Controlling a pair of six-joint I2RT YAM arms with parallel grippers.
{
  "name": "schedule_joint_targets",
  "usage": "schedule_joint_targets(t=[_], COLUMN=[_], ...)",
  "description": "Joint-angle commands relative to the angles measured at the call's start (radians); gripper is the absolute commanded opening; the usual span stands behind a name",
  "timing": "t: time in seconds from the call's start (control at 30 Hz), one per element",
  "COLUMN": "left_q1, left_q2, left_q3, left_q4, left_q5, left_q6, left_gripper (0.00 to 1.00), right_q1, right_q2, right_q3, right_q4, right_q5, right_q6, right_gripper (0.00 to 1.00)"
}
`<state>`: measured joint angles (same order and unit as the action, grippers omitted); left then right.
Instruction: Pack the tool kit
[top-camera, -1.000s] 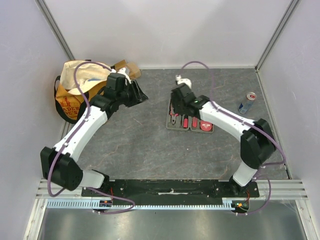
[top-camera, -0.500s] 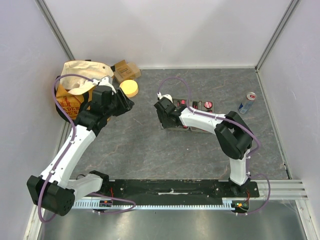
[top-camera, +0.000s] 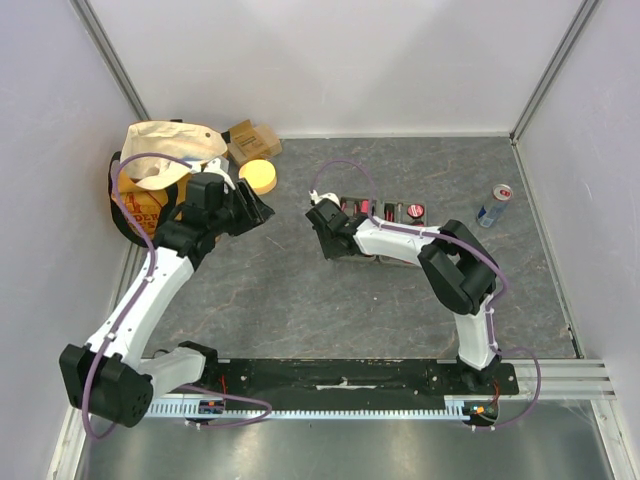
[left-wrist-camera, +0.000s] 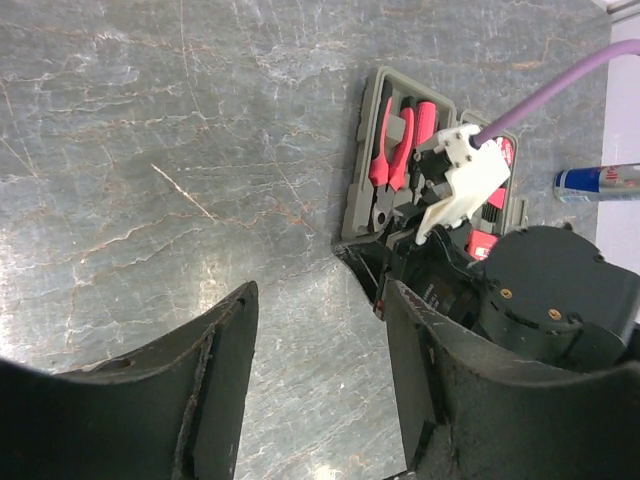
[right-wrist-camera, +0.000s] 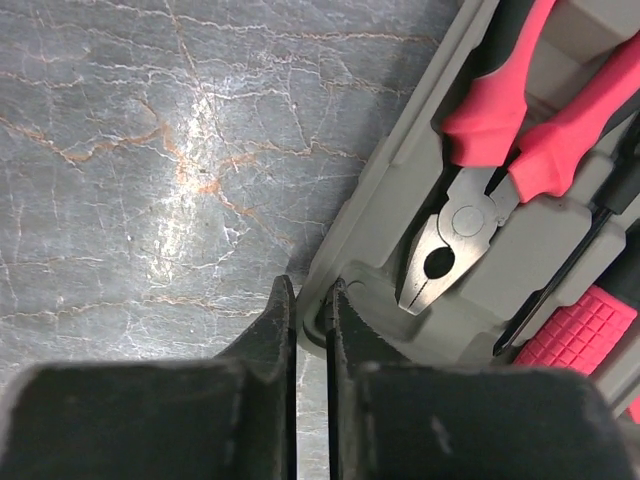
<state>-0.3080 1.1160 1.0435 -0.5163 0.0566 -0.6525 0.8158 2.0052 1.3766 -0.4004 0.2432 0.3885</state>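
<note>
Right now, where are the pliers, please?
In the right wrist view, the pliers lie slotted in the tool kit, just right of the right gripper.

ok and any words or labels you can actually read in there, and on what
Nothing reads cleanly.
tote bag: dark print on the orange side, too small to read.
can: lettering on its side, blurred.
tool kit case: no markings visible.

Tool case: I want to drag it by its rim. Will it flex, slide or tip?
The tool case looks stiff: thick moulded plastic rim. Probably hefty, with steel pliers seated inside. Lying flat, it should slide on the smooth table rather than tip.
</note>
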Motion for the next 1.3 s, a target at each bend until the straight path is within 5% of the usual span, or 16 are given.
schedule_joint_targets(t=[0.0, 0.3, 0.4, 0.7, 0.9, 0.97, 1.07, 1.27], left_q1=[0.064, 0.153, 0.129, 0.027, -0.028, -0.036, -0.037, -0.039], left_q2=[0.066, 0.342, 0.389, 0.567, 0.656, 0.676, 0.700, 0.720], left_q3=[-0.054, -0.073, -0.068, -0.004, 0.081, 0.098, 0.119, 0.128], left_q4=[0.088, 0.327, 0.401, 0.478, 0.359, 0.328, 0.309, 0.297], left_q5=[0.177, 0.653, 0.698, 0.687, 0.597, 0.574, 0.563, 0.563], left_q6=[-0.025, -0.068, -0.085, -0.076, -0.022, -0.018, -0.027, -0.029], left_gripper=[0.61, 0.62, 0.64, 0.67, 0.67, 0.63, 0.44, 0.41], right_q1=[0.009, 0.014, 0.017, 0.017, 0.017, 0.019, 0.017, 0.019], right_q2=[-0.005, -0.235, -0.293, -0.312, -0.304, -0.298, -0.292, -0.293], right_q3=[-0.030, -0.227, -0.249, -0.206, -0.180, -0.174, -0.163, -0.149], right_q4=[0.041, 0.231, 0.267, 0.291, 0.311, 0.317, 0.324, 0.339], right_q5=[-0.042, -0.240, -0.318, -0.430, -0.467, -0.472, -0.475, -0.479], right_q6=[-0.002, -0.031, -0.020, -0.027, -0.019, -0.016, -0.011, -0.007], right_gripper=[0.01, 0.00, 0.00, 0.00, 0.00, 0.00, 0.00, 0.00])
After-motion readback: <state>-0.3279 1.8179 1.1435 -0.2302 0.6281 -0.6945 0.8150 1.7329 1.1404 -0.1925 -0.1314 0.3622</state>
